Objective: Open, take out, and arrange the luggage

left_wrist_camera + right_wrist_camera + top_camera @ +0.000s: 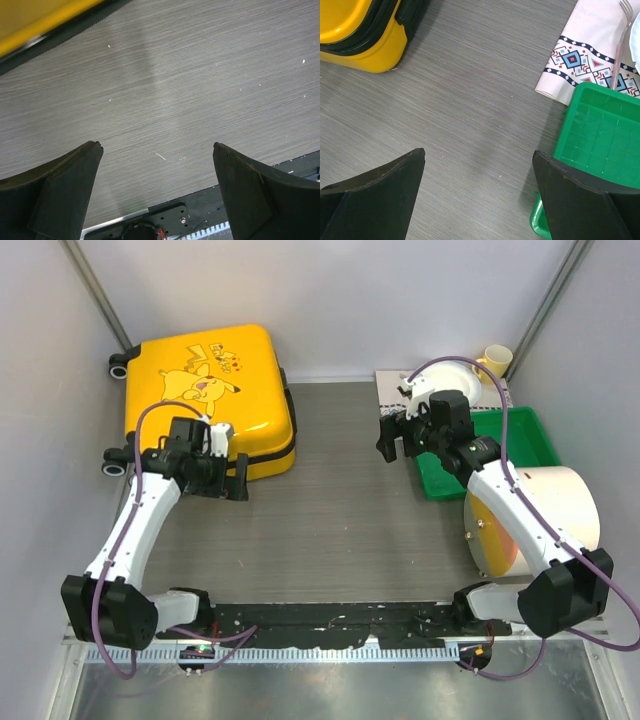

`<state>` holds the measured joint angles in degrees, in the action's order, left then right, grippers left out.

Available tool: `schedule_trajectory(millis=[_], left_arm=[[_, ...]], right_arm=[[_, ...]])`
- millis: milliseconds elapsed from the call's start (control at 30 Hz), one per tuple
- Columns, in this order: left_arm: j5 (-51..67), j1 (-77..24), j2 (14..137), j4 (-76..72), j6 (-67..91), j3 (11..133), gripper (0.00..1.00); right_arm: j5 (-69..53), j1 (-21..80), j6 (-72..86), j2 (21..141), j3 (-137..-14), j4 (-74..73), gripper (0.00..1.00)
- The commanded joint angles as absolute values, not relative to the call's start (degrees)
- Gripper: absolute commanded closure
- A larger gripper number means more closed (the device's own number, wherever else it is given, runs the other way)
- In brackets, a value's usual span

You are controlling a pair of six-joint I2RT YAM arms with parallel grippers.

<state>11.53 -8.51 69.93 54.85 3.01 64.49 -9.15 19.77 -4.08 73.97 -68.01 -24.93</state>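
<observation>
Setting: robot test cell, as I view it remotely. White panel walls (350, 300), metal frame posts (95, 290); grey wood-grain surface (340, 510); left arm (135, 525) and right arm (520, 510) bolted to black rail (330, 618), bottom of frame.

Left arm (148, 512), right arm (512, 498): jaws wide apart.

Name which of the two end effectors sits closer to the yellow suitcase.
The left end effector, at the near edge of the yellow suitcase; the right end effector is across the table, by the green tray.
</observation>
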Motion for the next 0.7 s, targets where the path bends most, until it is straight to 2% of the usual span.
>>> schedule_trajectory(millis=[0,100,133,200,367,500,667], left_arm=[[12.1,-7.9,71.3,56.2,2.4,74.1,0.01],[19.8,2.1,75.0,57.7,2.3,85.7,0.01],[25.8,8.4,78.7,58.1,2.5,89.1,0.0],[27.3,14.8,82.7,59.7,3.2,99.9,0.0],[22.6,21.4,94.7,61.8,3.1,117.4,0.0],[17.2,26.9,99.9,60.2,2.3,121.9,0.09],[7.5,27.8,103.7,58.1,-4.4,122.7,0.2]], right_arm=[[-9.8,20.0,-3.5,73.6,-69.5,-22.6,0.04],[-10.1,20.1,-3.5,74.6,-70.8,-22.9,0.04],[-10.2,20.0,-3.5,74.8,-71.0,-22.9,0.04],[-10.4,20.0,-3.4,75.1,-71.3,-22.9,0.04],[-10.8,20.0,-3.3,74.9,-70.8,-22.9,0.04],[-10.9,20.0,-3.3,74.4,-70.2,-23.1,0.04],[-11.0,20.0,-3.6,74.4,-69.8,-23.5,0.04]])
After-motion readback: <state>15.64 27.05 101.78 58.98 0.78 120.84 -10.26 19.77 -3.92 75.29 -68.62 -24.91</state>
